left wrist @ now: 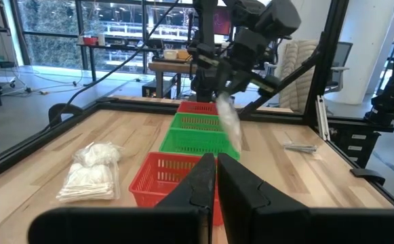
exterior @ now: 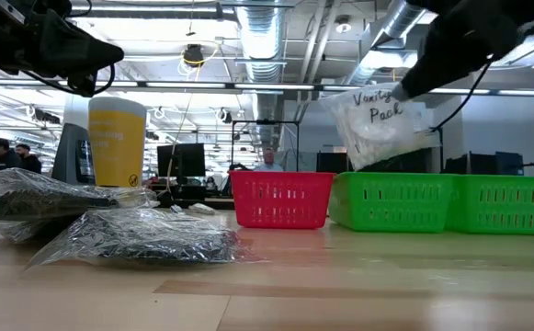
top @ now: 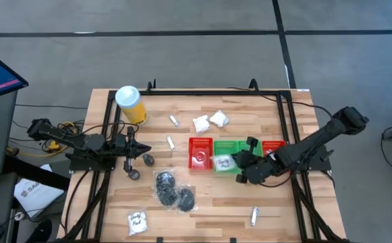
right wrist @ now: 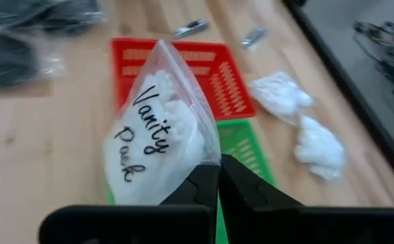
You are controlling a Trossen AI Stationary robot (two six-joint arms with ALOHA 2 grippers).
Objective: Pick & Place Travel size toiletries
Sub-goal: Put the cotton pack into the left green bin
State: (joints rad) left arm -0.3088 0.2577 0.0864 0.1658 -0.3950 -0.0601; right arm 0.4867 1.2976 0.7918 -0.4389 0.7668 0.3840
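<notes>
Right gripper [right wrist: 218,177]: jaws pinched on one corner of a clear plastic pouch of white pieces, hand-lettered "Vanity Pack" [right wrist: 157,142]; at centre right of the high view, held above the green baskets.
Held pouch: hangs clear of the baskets in the low view [exterior: 375,124], above the nearest green one.
Left gripper [left wrist: 215,177]: jaws pressed together, holding nothing; left of centre in the high view [top: 142,150], over bare wood.
Baskets: a row of slotted plastic baskets right of centre: red basket [top: 200,152], green basket [top: 227,150] beside it, then more green and a red one mostly under the right arm; contents cannot be told.
Other toiletries: two white crinkly sachets [top: 210,121] in the upper middle of the high view; clear bags of black round pieces [top: 174,190] at lower middle; a second lettered pouch [top: 137,222] at lower left; small silver tubes [top: 254,216] scattered about.
Surface: light wooden plank table [top: 283,212] with a black frame; yellow cylinder with white lid [top: 131,104] at upper left.
Room: grey floor; open workshop with ceiling ducts, desks and monitors beyond.
</notes>
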